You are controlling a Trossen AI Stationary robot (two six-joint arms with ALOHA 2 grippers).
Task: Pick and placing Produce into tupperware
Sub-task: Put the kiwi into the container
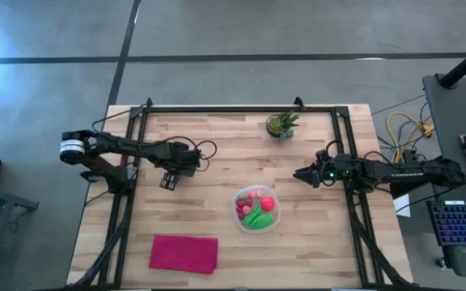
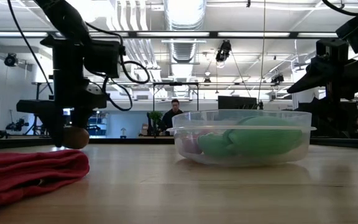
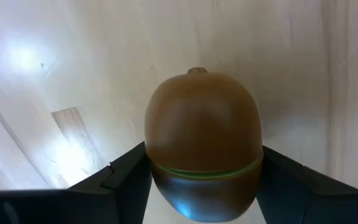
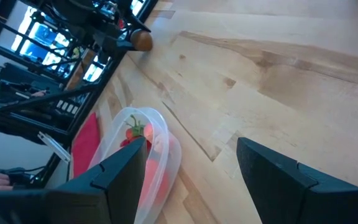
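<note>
From above, the clear tupperware [image 1: 256,210] stands on the wooden table [image 1: 217,145] and holds red, pink and green produce [image 1: 257,208]. The left gripper [image 1: 169,179] is to the left of the tupperware and a little farther back, well apart from it. The right gripper [image 1: 301,173] is just behind the tupperware's right side, raised, near the potted plant [image 1: 281,124]. A magenta cloth [image 1: 184,253] lies in front of the tupperware, to its left.

In the low view the left gripper [image 2: 73,137] stands left of the tupperware [image 2: 241,137], and a brown oval piece [image 2: 75,137] sits at its tip, close to the table top. Green pieces [image 2: 253,142] fill the tupperware. The right gripper [image 2: 303,84] hangs above its right side. The cloth [image 2: 30,174] is in front of the left gripper. A person [image 2: 174,114] sits far behind.

The left wrist view shows the brown oval piece [image 3: 202,143] clamped between the two dark fingers [image 3: 126,177].

In the right wrist view the fingers [image 4: 126,177] stand spread apart with nothing between them, and the tupperware [image 4: 143,158] is beyond one of them, with a red piece [image 4: 135,134] inside.
</note>
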